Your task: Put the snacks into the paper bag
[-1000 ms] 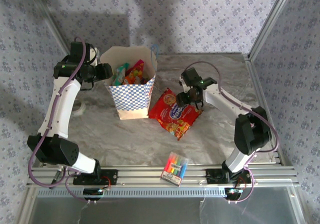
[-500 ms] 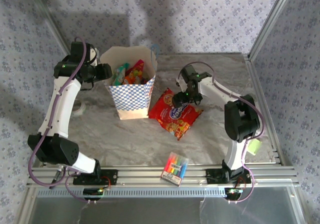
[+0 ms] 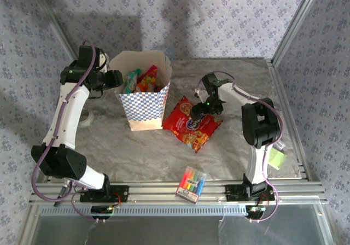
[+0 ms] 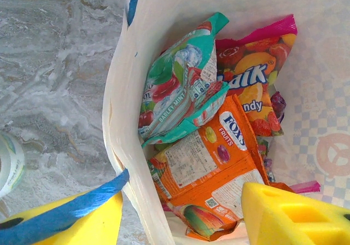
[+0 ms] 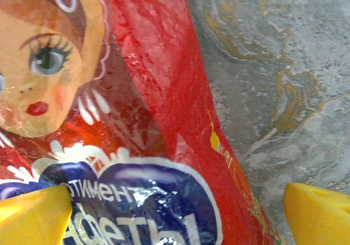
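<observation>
Paper bag [image 3: 145, 104] stood upright, left-centre on the table [image 3: 136, 152], mouth open. Inside it: green mint packet [image 4: 180, 81], pink-edged candy bag [image 4: 257, 64] and orange packet [image 4: 213, 168]. Left gripper [image 4: 180, 223] straddled the bag's left rim, one finger outside under a blue cord handle [image 4: 71, 209], the other inside; jaws apart, not pinching the wall. Red cookie bag [image 3: 192, 126] lay flat on the table just right of the paper bag. Right gripper [image 5: 175, 217] was low over the cookie bag's far end, jaws spread wide, gripping nothing. Marker pack [image 3: 191, 184] sat near the front edge.
</observation>
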`<control>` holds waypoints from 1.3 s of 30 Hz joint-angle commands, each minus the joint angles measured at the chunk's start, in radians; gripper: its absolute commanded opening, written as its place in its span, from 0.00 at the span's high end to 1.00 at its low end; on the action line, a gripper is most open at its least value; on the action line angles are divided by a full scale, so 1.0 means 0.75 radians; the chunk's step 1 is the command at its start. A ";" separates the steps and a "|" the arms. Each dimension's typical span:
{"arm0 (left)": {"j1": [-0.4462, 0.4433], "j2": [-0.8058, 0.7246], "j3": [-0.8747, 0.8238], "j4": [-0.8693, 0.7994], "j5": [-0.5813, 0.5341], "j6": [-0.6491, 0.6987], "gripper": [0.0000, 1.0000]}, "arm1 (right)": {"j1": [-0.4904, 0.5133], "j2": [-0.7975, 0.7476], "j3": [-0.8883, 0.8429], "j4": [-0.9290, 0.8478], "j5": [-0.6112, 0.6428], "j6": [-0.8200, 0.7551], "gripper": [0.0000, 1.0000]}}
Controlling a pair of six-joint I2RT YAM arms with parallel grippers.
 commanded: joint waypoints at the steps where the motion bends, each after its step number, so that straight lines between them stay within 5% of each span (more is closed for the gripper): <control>1: -0.012 0.005 0.015 -0.020 -0.021 -0.020 0.40 | -0.015 0.053 0.057 -0.040 -0.007 -0.043 0.00; 10: -0.019 0.019 0.023 -0.011 -0.023 -0.038 0.40 | 0.004 0.107 0.083 -0.076 0.048 -0.033 0.06; 19: -0.026 0.032 0.045 -0.029 -0.027 -0.037 0.40 | -0.188 0.028 0.005 0.111 -0.089 0.347 0.23; 32: -0.042 -0.009 0.008 -0.017 -0.022 -0.043 0.40 | -0.234 -0.201 -0.286 0.382 -0.139 0.886 0.47; 37: -0.042 -0.034 -0.024 -0.004 -0.021 -0.039 0.40 | -0.226 -0.330 -0.440 0.481 -0.179 1.027 0.43; 38: -0.042 -0.040 -0.032 -0.002 -0.021 -0.040 0.39 | -0.224 -0.346 -0.448 0.478 -0.181 1.022 0.37; 39: -0.043 -0.042 -0.041 0.000 -0.021 -0.039 0.40 | -0.222 -0.360 -0.449 0.479 -0.197 1.009 0.15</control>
